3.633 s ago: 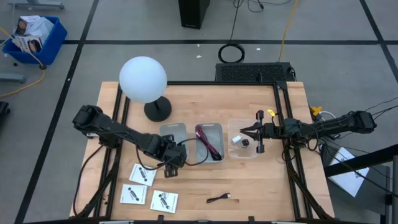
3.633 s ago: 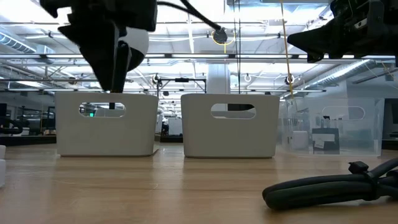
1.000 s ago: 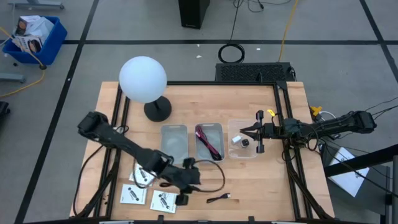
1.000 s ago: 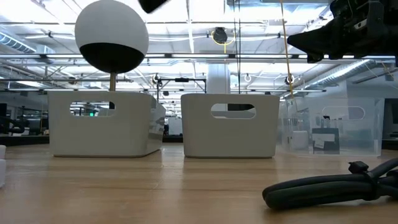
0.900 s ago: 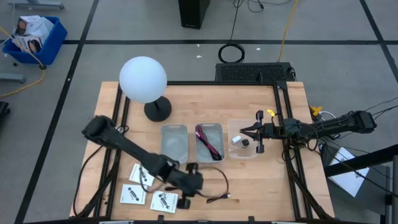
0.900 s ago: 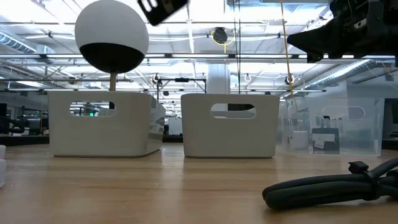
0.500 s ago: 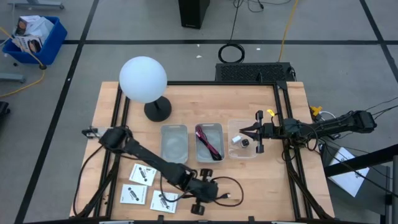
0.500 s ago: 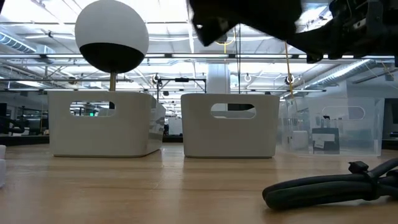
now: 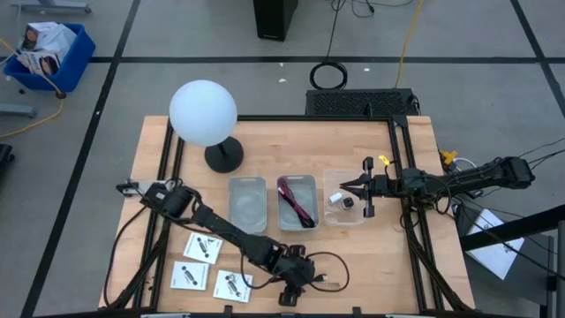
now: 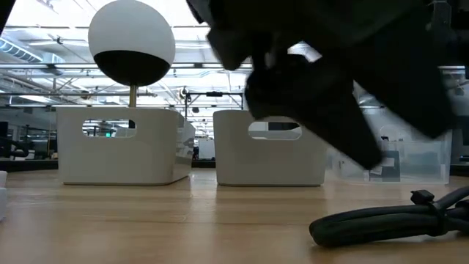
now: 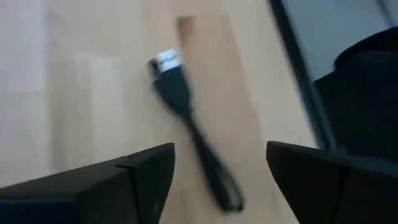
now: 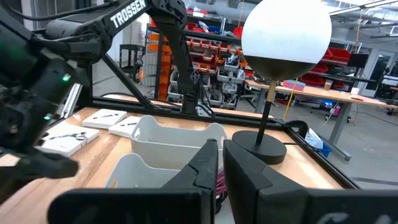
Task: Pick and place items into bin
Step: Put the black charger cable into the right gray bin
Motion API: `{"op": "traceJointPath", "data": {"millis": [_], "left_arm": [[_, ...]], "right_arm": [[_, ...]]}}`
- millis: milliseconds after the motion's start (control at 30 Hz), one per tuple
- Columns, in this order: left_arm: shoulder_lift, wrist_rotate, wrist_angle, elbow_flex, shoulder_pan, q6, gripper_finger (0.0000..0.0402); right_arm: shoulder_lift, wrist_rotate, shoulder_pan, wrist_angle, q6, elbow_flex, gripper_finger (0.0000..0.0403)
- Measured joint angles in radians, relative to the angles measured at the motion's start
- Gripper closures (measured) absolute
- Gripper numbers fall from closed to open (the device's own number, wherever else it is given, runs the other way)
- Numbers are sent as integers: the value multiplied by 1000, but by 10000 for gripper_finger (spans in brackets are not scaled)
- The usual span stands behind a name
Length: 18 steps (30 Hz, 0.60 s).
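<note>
A short black cable with a silver plug (image 11: pixel 186 118) lies flat on the wood near the table's near edge (image 9: pixel 323 282), and shows in the low view (image 10: pixel 388 220). My left gripper (image 11: pixel 221 168) hovers open just above it (image 9: pixel 302 284), a dark mass in the low view (image 10: pixel 330 95). Three white packets (image 9: pixel 201 248) (image 9: pixel 187 277) (image 9: pixel 232 284) lie flat to its left. The black-and-red cable bundle (image 9: pixel 297 201) rests in the middle bin. A white piece (image 9: pixel 336 199) and a black cube (image 9: pixel 350 203) sit in the clear bin. My right gripper (image 9: pixel 347 187) waits shut over that bin (image 12: pixel 221 155).
Three bins stand in a row mid-table: a white one (image 9: pixel 247 203), the middle one (image 9: pixel 309 182) and a clear one (image 9: pixel 353 217). The white globe lamp (image 9: pixel 203 112) stands at the far left on its black base (image 9: pixel 223 156). Bare wood lies right of the short cable.
My left arm has swept from beside the packets toward the table's right along the near edge and come down over the short black cable. In the low view it has swung across from the left and now fills the upper picture.
</note>
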Motion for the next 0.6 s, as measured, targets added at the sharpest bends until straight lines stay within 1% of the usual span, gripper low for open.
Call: {"op": "traceJointPath", "data": {"millis": [167,500,600], "left_arm": [[28,8,23,0,-12,-3,139],[52,20,-6,0,16,37,169],[55,48,-11,2,34,52,178]], "right_arm": [[0,2,0,0,-1,0,383],[0,3,0,0,5,0,383],[1,4,0,1,23,0,383]]}}
